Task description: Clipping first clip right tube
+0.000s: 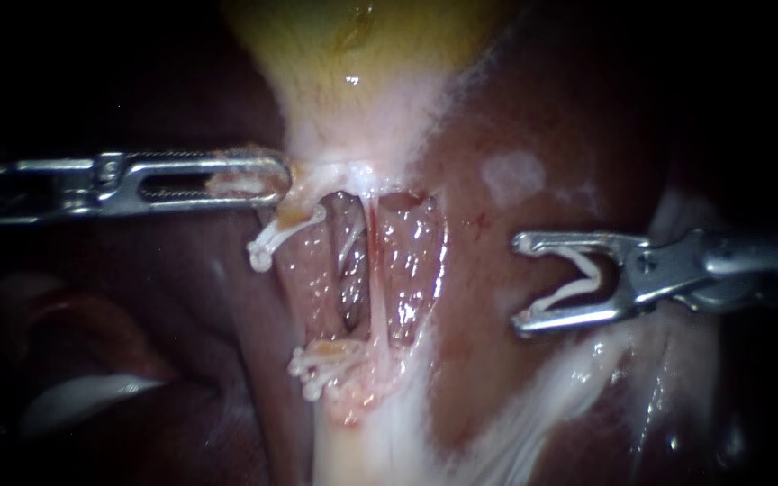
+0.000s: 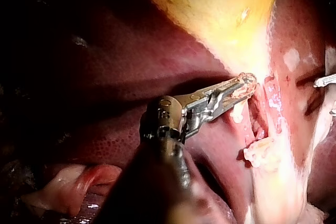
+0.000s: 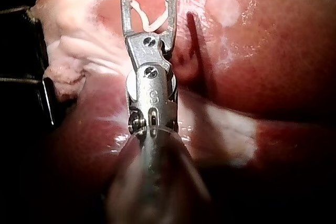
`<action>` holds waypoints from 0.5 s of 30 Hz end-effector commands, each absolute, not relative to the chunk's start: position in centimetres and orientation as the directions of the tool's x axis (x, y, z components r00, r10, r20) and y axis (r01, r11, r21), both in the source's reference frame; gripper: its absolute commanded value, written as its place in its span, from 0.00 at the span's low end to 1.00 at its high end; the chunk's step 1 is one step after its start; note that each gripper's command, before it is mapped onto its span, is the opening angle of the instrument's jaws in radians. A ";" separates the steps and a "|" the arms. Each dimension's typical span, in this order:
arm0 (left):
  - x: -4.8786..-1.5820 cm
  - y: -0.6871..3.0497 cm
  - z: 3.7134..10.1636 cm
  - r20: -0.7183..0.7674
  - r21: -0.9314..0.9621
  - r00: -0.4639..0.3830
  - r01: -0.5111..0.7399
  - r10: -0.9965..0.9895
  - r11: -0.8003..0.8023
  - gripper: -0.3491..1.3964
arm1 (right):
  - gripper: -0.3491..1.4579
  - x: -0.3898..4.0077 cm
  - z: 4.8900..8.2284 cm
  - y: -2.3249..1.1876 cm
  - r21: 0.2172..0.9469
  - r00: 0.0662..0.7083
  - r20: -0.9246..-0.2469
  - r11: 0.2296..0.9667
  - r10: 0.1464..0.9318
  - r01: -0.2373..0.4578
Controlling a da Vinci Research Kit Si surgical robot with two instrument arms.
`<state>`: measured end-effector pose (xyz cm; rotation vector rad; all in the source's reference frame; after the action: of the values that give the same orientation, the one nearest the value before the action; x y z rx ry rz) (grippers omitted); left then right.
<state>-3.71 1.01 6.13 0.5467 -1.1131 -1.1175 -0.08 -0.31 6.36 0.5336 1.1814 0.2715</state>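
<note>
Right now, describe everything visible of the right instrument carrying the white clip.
The slender silver metal right instrument comes in from the right, level above the dark red liver, touching no tissue that I can see. Its pincer faces the thin pale tubes but lies apart from them. The two hook-tipped jaws, pinned at a screw hinge, stand wide apart, holding an open white V-shaped clip, one leg along each jaw.
</note>
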 end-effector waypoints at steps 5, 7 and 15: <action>-3.72 1.01 6.14 0.424 0.815 0.019 0.427 -0.905 0.391 0.00 | 0.46 0.23 6.48 -0.40 0.574 0.355 -0.777 0.817 0.520 0.060; -3.73 1.00 6.15 0.424 0.815 0.019 0.427 -0.905 0.391 0.00 | 0.46 0.34 6.54 -0.43 0.588 0.347 -0.769 0.807 0.537 0.053; -3.73 1.00 6.15 0.425 0.815 0.019 0.428 -0.905 0.391 0.00 | 0.46 0.68 6.79 -0.52 0.612 0.344 -0.752 0.789 0.561 0.051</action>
<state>-3.73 0.99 6.15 0.5436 -1.1135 -1.1172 0.71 -0.52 6.82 0.6034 1.1884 0.3587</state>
